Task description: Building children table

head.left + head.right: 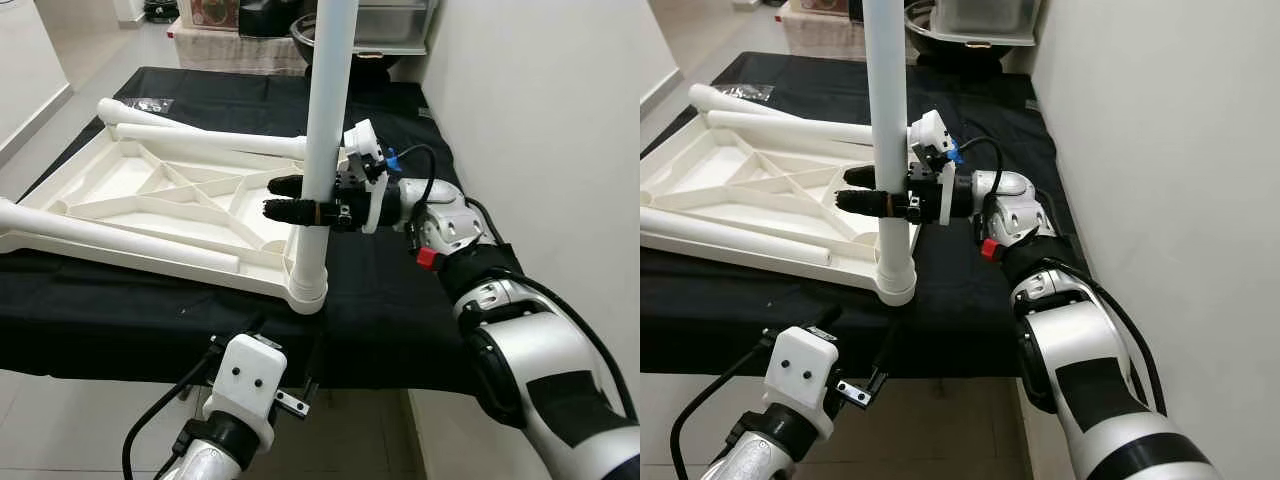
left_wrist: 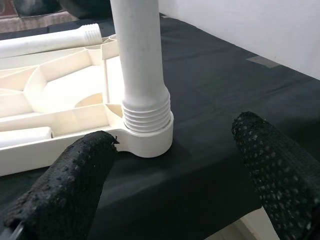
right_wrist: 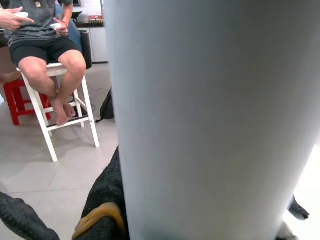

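A white plastic table top point(image 1: 150, 200) lies upside down on a black cloth point(image 1: 380, 300). One white leg point(image 1: 325, 100) stands upright in the near right corner socket point(image 1: 308, 295). Its threads point(image 2: 147, 117) show just above the socket collar. My right gripper point(image 1: 277, 198) comes in from the right at mid-height and is shut on this leg; in the right wrist view the leg point(image 3: 210, 120) is pressed close to the camera. My left gripper point(image 2: 170, 170) is low at the cloth's front edge, open, with its fingers point(image 2: 70, 190) on either side of the leg's base but apart from it.
Three loose legs lie on the table top, two at the back point(image 1: 200, 140) and one along the front rim point(image 1: 100, 235). A white wall point(image 1: 560, 120) runs close on the right. A small bag point(image 1: 150, 103) lies at the far left. A person point(image 3: 47, 45) sits on a white stool.
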You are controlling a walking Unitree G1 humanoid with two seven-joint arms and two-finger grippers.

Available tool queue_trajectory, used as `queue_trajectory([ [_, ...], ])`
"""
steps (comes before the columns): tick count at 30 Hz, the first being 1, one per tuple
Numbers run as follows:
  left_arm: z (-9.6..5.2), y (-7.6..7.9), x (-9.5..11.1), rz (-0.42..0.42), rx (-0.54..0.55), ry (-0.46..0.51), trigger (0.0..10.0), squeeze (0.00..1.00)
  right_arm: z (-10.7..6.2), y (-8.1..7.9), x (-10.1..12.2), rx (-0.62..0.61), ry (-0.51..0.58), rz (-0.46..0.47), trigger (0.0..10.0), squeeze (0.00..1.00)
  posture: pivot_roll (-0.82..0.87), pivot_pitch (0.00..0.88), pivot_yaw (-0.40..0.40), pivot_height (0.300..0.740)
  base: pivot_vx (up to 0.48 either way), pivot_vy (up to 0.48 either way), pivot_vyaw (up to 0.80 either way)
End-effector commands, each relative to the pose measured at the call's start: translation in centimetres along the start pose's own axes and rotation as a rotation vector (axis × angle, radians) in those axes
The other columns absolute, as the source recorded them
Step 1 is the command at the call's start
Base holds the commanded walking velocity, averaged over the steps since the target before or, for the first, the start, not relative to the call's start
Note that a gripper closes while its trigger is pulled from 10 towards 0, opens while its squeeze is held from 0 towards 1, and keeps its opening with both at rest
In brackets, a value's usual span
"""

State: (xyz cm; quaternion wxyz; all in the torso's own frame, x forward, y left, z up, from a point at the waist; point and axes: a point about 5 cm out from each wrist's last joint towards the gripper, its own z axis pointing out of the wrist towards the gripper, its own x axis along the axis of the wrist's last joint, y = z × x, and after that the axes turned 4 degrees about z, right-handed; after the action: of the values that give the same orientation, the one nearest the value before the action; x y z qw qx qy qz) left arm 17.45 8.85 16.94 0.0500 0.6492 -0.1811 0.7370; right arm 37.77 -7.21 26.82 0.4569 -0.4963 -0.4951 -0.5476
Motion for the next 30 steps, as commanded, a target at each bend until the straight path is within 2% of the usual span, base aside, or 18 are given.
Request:
queue_trajectory([
  [1,-0.1,0.1,-0.1,-0.004,0.003,-0.015,10.0,0.0,-0.1,-0.3,-2.8,-0.017,-0.065,0.085,10.0,0.0,0.08,0.157,-0.089,0.74,0.0,0.0,0.0],
  [8,-0.1,0.1,-0.1,-0.005,0.004,-0.015,10.0,0.0,-0.6,-0.4,-3.5,-0.042,-0.058,0.085,10.0,0.0,0.08,0.158,-0.087,0.74,0.0,0.0,0.0],
  [13,-0.1,0.1,-0.1,-0.005,0.004,-0.011,10.0,0.0,-0.5,-0.1,-4.1,-0.135,-0.112,0.087,10.0,0.0,0.08,0.157,-0.085,0.74,0.0,0.0,0.0],
  [19,0.0,0.1,0.0,-0.004,0.005,-0.008,10.0,0.0,-0.3,0.1,-4.6,-0.175,-0.149,0.101,10.0,0.0,0.07,0.155,-0.084,0.74,0.0,0.0,0.0],
  [26,0.0,0.0,0.0,-0.005,0.006,-0.006,10.0,0.0,-0.3,0.8,-5.2,-0.325,-0.195,0.129,10.0,0.0,0.08,0.151,-0.084,0.74,0.0,0.0,0.0],
  [29,0.0,0.1,0.0,-0.004,0.004,-0.006,10.0,0.0,-0.6,1.5,-5.4,-0.468,-0.222,0.135,10.0,0.0,0.08,0.148,-0.084,0.74,0.0,0.0,0.0],
  [30,0.0,0.1,0.0,-0.004,0.004,-0.006,10.0,0.0,-0.6,1.5,-5.4,-0.468,-0.222,0.135,10.0,0.0,0.08,0.148,-0.084,0.74,0.0,0.0,0.0],
])
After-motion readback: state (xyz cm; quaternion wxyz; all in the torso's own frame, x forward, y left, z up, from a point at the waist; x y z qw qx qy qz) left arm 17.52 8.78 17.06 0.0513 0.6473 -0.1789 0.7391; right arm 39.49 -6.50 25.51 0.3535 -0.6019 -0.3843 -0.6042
